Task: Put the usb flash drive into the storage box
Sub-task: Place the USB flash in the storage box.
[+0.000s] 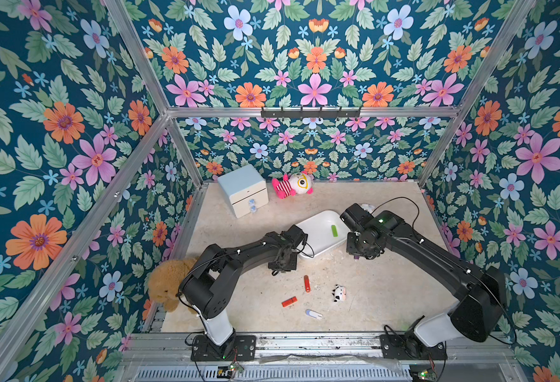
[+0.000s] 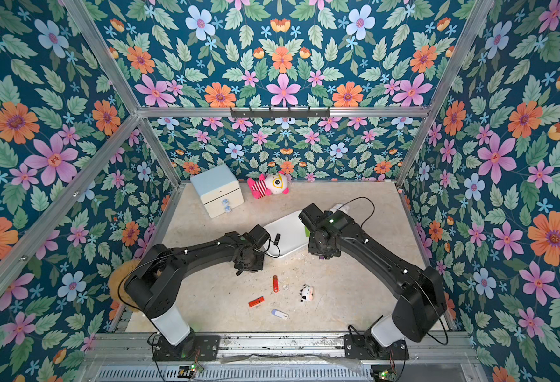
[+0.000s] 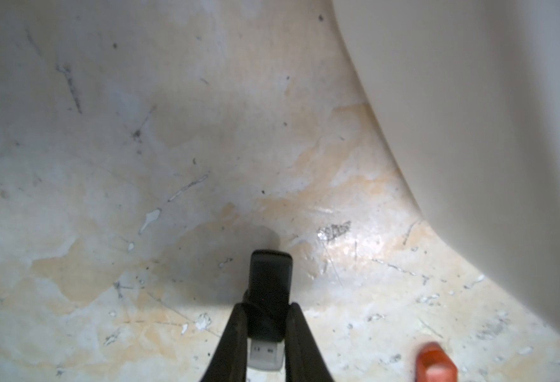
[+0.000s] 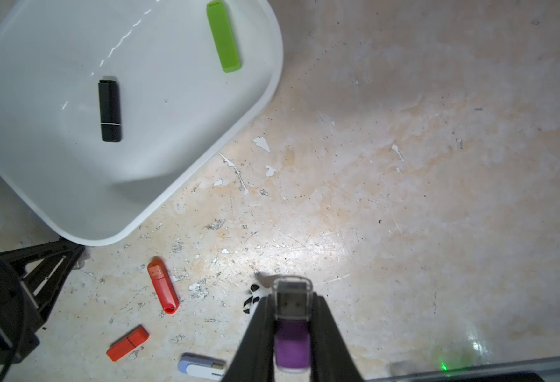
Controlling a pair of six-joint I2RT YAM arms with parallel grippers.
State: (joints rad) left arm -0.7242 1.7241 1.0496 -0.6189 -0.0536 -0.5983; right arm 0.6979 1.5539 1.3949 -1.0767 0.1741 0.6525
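Observation:
The storage box (image 1: 318,225) is a shallow white tray in mid-table, seen in both top views (image 2: 288,228). Inside it lie a green flash drive (image 4: 224,36) and a black one (image 4: 109,110). My left gripper (image 3: 267,307) is shut on a black usb flash drive (image 3: 270,281) with a silver plug, low over the table just outside the box's near left corner (image 3: 470,99). My right gripper (image 4: 293,301) is shut on a purple flash drive (image 4: 292,344) with a clear cap, just off the box's right side (image 4: 57,172).
Two red flash drives (image 1: 307,283) (image 1: 289,301), a white-and-blue one (image 1: 314,314) and a small cow toy (image 1: 339,293) lie on the near table. A pale-blue-topped drawer cabinet (image 1: 243,190) and a plush doll (image 1: 293,185) stand at the back. A brown teddy (image 1: 166,284) sits at the left edge.

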